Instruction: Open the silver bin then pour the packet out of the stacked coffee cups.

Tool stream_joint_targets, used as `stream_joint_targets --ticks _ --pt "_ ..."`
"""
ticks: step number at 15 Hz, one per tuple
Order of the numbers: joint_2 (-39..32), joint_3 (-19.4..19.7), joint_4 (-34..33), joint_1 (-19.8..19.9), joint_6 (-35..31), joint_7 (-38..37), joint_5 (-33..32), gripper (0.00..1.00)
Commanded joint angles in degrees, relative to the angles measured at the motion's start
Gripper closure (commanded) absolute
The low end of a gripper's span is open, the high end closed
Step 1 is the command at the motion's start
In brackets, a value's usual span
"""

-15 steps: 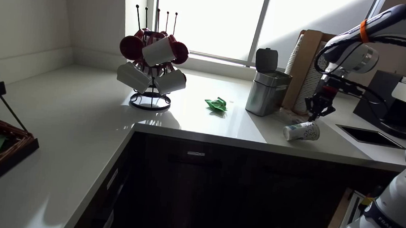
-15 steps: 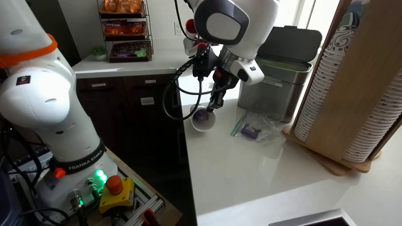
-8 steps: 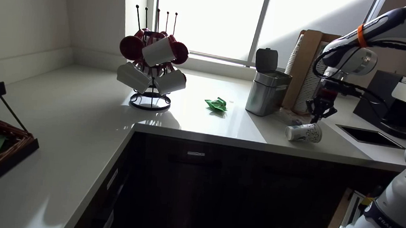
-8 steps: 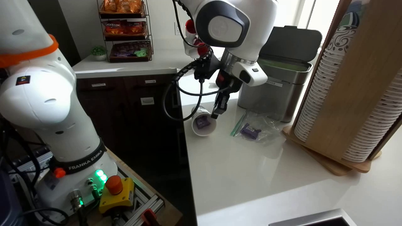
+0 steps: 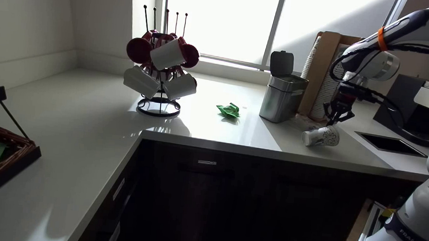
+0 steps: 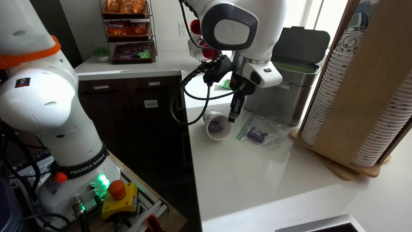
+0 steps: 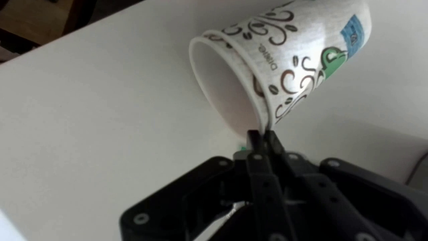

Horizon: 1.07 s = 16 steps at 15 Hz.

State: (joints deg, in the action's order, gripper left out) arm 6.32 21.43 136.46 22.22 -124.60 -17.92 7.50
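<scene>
My gripper pinches the stacked cups, apparently by both rims, while the wrist view hides the packet inside.

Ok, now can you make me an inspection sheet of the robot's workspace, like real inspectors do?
Surface: white counter, shiny, partly sunlit.
Job's things: bin open, lid raised; stacked cups tipped sideways, purple packet inside.
Clutter: clear bag, second packet in or under it; green packet; mugs.
Gripper: shut on the cups.
Cables: black, looping loosely by the gripper.
Surroundings: window, snacks, coffee machine, wooden cup holder.
</scene>
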Motion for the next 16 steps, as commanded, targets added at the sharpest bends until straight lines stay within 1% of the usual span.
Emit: stream_joint_targets --ticks 1,2,3,4,5,6,7,8,10,11,13,14,16 --pt "0.7 -0.1 0.6 0.1 -2.6 -1.0 1.8 0.99" --pt "0.5 -0.3 0.6 -0.1 -2.7 -0.9 1.6 0.99" --pt "0.3 -0.5 0.7 -0.2 -2.7 -1.2 1.3 0.69" --pt "0.4 -0.7 0.8 -0.4 -2.0 -0.5 1.7 0.68" --pt "0.5 -0.9 1.0 -0.6 -1.8 -0.2 1.8 0.63" --pt "0.4 -1.0 1.2 -0.9 -1.4 0.3 2.3 0.54" --pt "0.5 -1.2 1.3 -1.1 -1.1 0.5 2.5 0.48" --pt "0.6 -1.4 1.5 -1.3 -0.9 0.9 2.5 0.39" --pt "0.6 -1.8 2.0 -1.6 -1.6 1.4 2.7 0.26" --pt "0.6 -1.9 2.2 -1.8 -2.0 2.3 3.2 0.17" --pt "0.5 -2.0 2.5 -2.3 -2.5 3.6 4.9 0.04" --pt "0.4 -2.0 2.5 -2.5 -2.7 4.1 6.2 0.0" --pt "0.2 -1.9 2.8 -2.7 -3.4 4.0 11.2 0.0"
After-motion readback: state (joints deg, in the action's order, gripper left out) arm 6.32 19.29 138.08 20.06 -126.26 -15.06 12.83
